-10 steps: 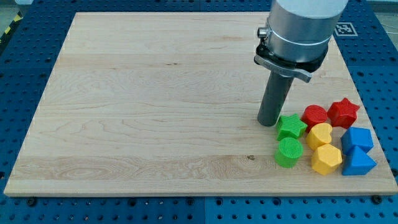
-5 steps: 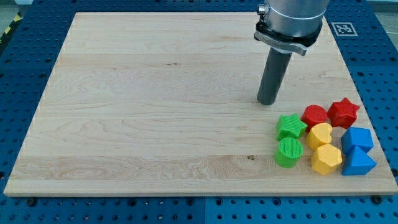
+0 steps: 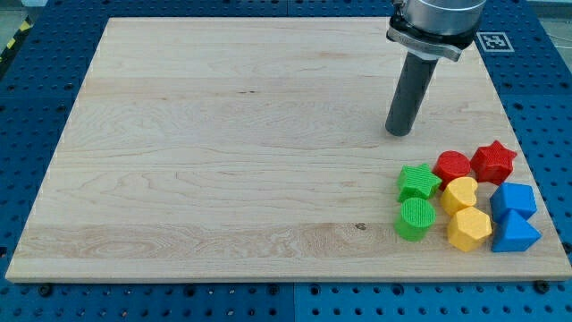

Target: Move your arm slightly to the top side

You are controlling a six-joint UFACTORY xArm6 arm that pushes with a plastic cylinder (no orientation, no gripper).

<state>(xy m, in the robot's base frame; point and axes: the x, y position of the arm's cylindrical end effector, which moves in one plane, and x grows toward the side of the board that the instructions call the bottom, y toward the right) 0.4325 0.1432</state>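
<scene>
My tip [image 3: 399, 132] rests on the wooden board [image 3: 223, 152], right of centre, apart from every block. It stands above the green star [image 3: 417, 182] and up-left of the red round block [image 3: 453, 166]. The blocks huddle at the board's lower right: a red star [image 3: 493, 162], a yellow heart [image 3: 460, 193], a yellow hexagon [image 3: 468, 229], a green cylinder [image 3: 415, 218], and two blue blocks [image 3: 514, 199] [image 3: 514, 234].
The board lies on a blue perforated table [image 3: 27, 98]. A black-and-white marker [image 3: 492, 40] sits past the board's upper right corner. The board's right edge runs close beside the blue blocks.
My tip has moved up the view and a little right, away from the green star it stood next to. The blocks have not moved.
</scene>
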